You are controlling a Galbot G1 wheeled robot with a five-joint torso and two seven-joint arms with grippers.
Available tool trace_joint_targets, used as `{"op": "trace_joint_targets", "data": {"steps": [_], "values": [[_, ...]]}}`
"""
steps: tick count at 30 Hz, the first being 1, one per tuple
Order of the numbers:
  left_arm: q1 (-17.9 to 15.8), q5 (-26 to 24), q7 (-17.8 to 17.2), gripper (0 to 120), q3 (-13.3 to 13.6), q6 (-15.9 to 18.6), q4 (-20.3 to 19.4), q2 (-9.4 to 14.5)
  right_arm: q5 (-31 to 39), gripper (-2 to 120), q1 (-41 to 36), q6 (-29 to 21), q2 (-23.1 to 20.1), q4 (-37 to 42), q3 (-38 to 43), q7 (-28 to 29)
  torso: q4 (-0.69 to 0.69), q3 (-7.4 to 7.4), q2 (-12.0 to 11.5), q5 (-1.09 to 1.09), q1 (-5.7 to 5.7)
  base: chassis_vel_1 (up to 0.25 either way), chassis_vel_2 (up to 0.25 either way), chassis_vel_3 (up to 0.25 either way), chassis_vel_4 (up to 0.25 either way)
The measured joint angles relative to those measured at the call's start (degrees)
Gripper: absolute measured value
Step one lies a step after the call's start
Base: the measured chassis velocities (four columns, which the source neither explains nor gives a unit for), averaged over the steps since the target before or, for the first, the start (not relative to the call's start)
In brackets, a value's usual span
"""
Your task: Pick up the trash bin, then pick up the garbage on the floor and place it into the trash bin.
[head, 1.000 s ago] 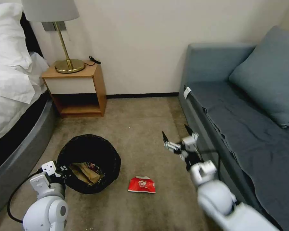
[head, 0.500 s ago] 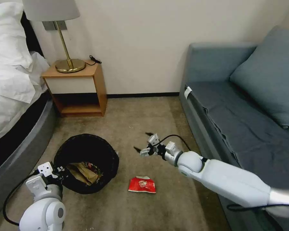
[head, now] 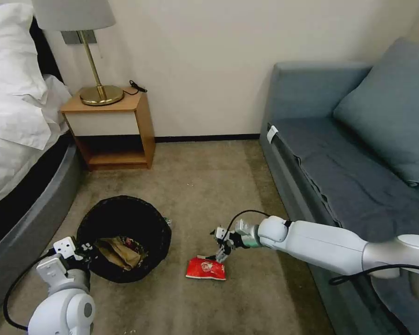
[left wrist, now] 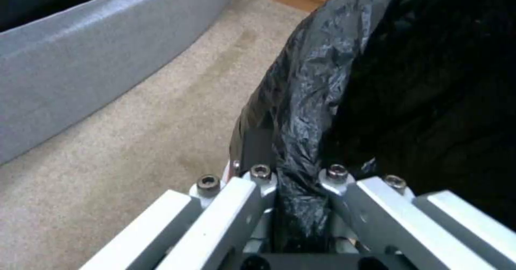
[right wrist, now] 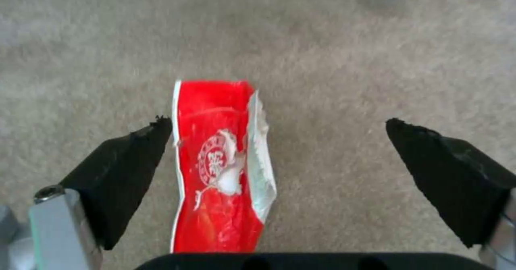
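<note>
The trash bin (head: 124, 237), lined in black plastic, is held above the carpet (head: 195, 186) with a tan paper bag (head: 118, 251) inside; our left gripper (head: 81, 249) is at its near rim. The red snack packet (head: 206, 268) lies flat just below our right gripper (head: 219, 249).

At our left wrist, the fingers (left wrist: 231, 205) clench the bin liner (left wrist: 306, 113) between them.

At our right wrist, the spread black fingers (right wrist: 123, 161) straddle the packet, which lies nearer one fingertip.
</note>
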Motion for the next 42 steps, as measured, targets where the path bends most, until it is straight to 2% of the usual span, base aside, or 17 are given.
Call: {"op": "trace_joint_targets", "data": {"steps": [6,10,14,25,29,30,33,35,36,39,40,42], "values": [[0.0,-0.05,-0.01,3,-0.44,-0.01,0.0,0.03,-0.68,99,-0.96,1.53,3.12,-4.62,-1.02,0.54,0.0,0.0,0.0,0.0,0.0,0.0,0.0,0.0,0.0],[-0.01,-0.27,0.0,3,-0.69,-0.02,-0.25,0.04,-0.95,94,-2.36,2.42,7.67,-10.14,-1.22,1.74,0.02,0.0,0.0,0.01,0.0,0.0,0.0,0.0,0.0],[0.0,-0.33,0.0,3,-0.83,-0.04,-0.25,0.0,-1.9,92,-3.15,3.31,9.62,-13.32,-1.29,1.87,0.02,0.0,0.0,0.01,0.0,0.0,0.0,0.0,0.0],[0.06,-0.6,0.04,3,-1.05,-0.39,0.26,-0.06,-3.72,90,-5.18,5.38,10.77,-17.84,-1.3,2.36,0.0,0.0,0.0,0.01,0.0,0.0,0.0,0.0,0.0],[-0.05,-0.48,0.06,3,-1.0,-0.56,0.67,-0.09,-3.81,75,-5.65,6.09,10.63,-17.88,-1.08,2.63,0.01,0.0,0.0,0.01,0.0,0.0,0.0,0.0,0.0],[-0.05,-0.48,0.06,3,-1.0,-0.56,0.67,-0.09,-3.81,75,-5.65,6.09,10.63,-17.88,-1.08,2.63,0.01,0.0,0.0,0.01,0.0,0.0,0.0,0.0,0.0],[-0.18,-0.43,0.08,3,-0.93,-0.57,0.75,-0.07,-3.82,59,-5.71,6.51,10.26,-17.64,-1.03,2.72,0.0,0.0,0.0,0.01,0.0,0.0,0.0,0.0,0.0],[-0.2,-0.42,0.08,3,-0.93,-0.57,0.76,-0.06,-3.82,59,-5.71,6.53,10.25,-17.63,-1.03,2.72,0.0,0.0,0.0,0.01,0.0,0.0,0.0,0.0,0.0],[-0.25,-0.37,0.08,3,-0.89,-0.57,0.85,-0.06,-3.82,51,-5.71,6.71,10.15,-17.58,-1.0,2.82,0.0,0.0,0.0,0.01,0.0,0.0,0.0,0.0,0.0],[-0.29,-0.27,0.08,3,-0.78,-0.57,0.99,-0.06,-3.75,38,-5.69,6.88,9.86,-17.14,-0.98,2.9,0.0,0.0,0.01,0.01,0.0,0.0,0.0,0.0,0.0],[-0.29,-0.27,0.08,3,-0.78,-0.57,0.99,-0.06,-3.75,38,-5.69,6.88,9.86,-17.14,-0.98,2.9,0.0,0.0,0.01,0.01,0.0,0.0,0.0,0.0,0.0],[-0.34,-0.24,0.09,3,-0.74,-0.58,1.07,-0.07,-3.61,29,-5.68,7.0,9.46,-16.66,-0.97,2.99,0.0,0.0,0.01,0.01,0.0,0.0,0.0,0.0,0.0]]}}
